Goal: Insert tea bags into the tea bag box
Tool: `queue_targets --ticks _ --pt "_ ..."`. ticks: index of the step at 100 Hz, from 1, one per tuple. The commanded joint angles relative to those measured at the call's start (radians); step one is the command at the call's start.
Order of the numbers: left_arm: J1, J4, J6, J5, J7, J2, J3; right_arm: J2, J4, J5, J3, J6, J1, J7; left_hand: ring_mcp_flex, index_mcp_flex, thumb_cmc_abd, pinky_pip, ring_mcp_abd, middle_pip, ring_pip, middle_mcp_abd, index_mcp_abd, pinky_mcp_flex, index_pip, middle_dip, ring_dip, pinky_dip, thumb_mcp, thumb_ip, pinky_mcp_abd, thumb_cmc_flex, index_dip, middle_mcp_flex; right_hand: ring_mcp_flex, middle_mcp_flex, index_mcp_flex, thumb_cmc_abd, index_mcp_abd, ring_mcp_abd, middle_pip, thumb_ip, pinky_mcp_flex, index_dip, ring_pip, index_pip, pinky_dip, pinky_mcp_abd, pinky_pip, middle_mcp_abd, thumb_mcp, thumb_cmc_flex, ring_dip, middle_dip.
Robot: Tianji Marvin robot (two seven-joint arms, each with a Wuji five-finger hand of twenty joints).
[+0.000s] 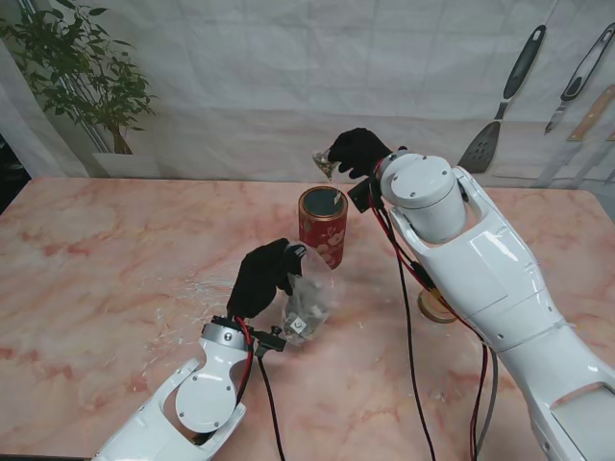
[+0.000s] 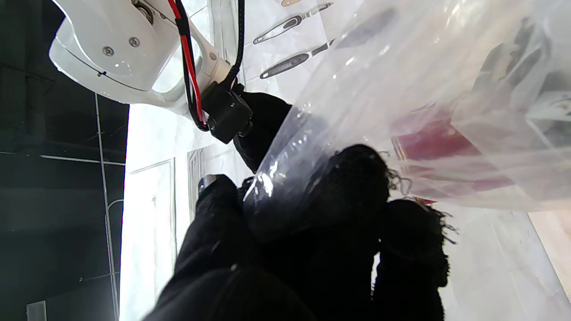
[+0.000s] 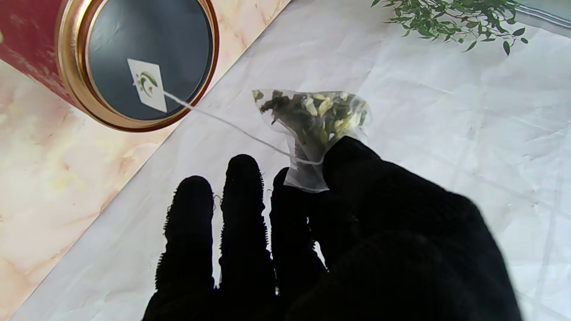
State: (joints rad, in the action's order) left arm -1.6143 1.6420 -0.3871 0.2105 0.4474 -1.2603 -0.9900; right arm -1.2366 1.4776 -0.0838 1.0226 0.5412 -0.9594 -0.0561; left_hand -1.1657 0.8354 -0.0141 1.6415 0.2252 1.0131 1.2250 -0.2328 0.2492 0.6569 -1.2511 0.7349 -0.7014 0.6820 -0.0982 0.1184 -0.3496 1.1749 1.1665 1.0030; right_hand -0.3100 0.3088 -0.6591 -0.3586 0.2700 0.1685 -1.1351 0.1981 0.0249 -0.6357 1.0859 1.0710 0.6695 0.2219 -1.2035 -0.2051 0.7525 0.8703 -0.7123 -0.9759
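A mesh tea bag is pinched by the right hand above the open red tea tin; light and limp, it is best held by its top corner. A clear plastic bag is clamped in the left hand above the bench.

Behind the clear plastic bag, the red tea tin shows only as a blur. The bag's contents stay indistinct. The white right arm hides most of a round object right of the tin.
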Motion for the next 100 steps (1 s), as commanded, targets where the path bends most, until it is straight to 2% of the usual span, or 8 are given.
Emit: queue_targets --ticks 1,63,80,100 --pt "-0.001 0.008 0.002 -0.007 -0.011 0.0 -0.002 -0.012 -0.017 0.0 -0.009 -0.003 0.01 -0.01 0.003 0.005 -0.093 0.012 0.015 0.001 -0.017 0.057 -0.037 -0.002 -0.054 -0.018 0.015 0.01 0.046 -0.044 0.041 0.073 0.014 -0.002 -0.009 0.018 -0.047 -0.009 -0.031 0.004 0.003 -0.034 0.002 -0.004 0.02 0.023 0.017 0.009 0.003 0.005 0.053 0.017 -0.008 -0.019" --pt "-0.009 0.002 -0.003 -0.027 -0.02 0.001 -0.018 -0.052 -0.197 -0.041 -0.091 -0.005 0.096 -0.012 0.004 0.005 -0.092 0.012 0.017 0.001 -0.016 0.057 -0.037 -0.005 -0.054 -0.017 0.014 0.011 0.045 -0.044 0.039 0.072 0.014 -0.001 -0.023 0.034 -0.054 -0.03 -0.056 -0.003 0.011 -0.036 0.015 0.026 0.024 0.013 0.022 0.005 0.001 0.016 0.041 -0.001 -0.011 -0.029" --pt "-0.01 0.0 -0.005 -0.032 -0.021 0.001 -0.021 -0.058 -0.207 -0.02 -0.1 0.03 0.096 0.004 0.004 0.005 -0.092 0.013 0.017 0.001 -0.015 0.057 -0.036 -0.005 -0.054 -0.017 0.014 0.012 0.046 -0.044 0.04 0.073 0.014 -0.001 -0.057 0.064 -0.074 -0.086 -0.066 -0.002 0.001 -0.04 0.034 0.104 0.035 0.034 0.028 0.013 -0.017 0.021 0.07 -0.047 -0.018 -0.028" --pt "-0.01 0.0 -0.008 -0.033 -0.021 0.001 -0.022 -0.065 -0.204 -0.009 -0.097 0.076 0.091 0.028 0.004 0.005 -0.092 0.013 0.018 0.001 -0.014 0.056 -0.036 -0.006 -0.054 -0.017 0.013 0.013 0.045 -0.044 0.039 0.072 0.014 -0.001 -0.078 0.067 -0.056 -0.173 -0.108 -0.008 -0.01 -0.016 0.052 0.113 0.042 0.089 0.026 0.016 -0.038 0.036 0.074 -0.119 -0.022 -0.019"
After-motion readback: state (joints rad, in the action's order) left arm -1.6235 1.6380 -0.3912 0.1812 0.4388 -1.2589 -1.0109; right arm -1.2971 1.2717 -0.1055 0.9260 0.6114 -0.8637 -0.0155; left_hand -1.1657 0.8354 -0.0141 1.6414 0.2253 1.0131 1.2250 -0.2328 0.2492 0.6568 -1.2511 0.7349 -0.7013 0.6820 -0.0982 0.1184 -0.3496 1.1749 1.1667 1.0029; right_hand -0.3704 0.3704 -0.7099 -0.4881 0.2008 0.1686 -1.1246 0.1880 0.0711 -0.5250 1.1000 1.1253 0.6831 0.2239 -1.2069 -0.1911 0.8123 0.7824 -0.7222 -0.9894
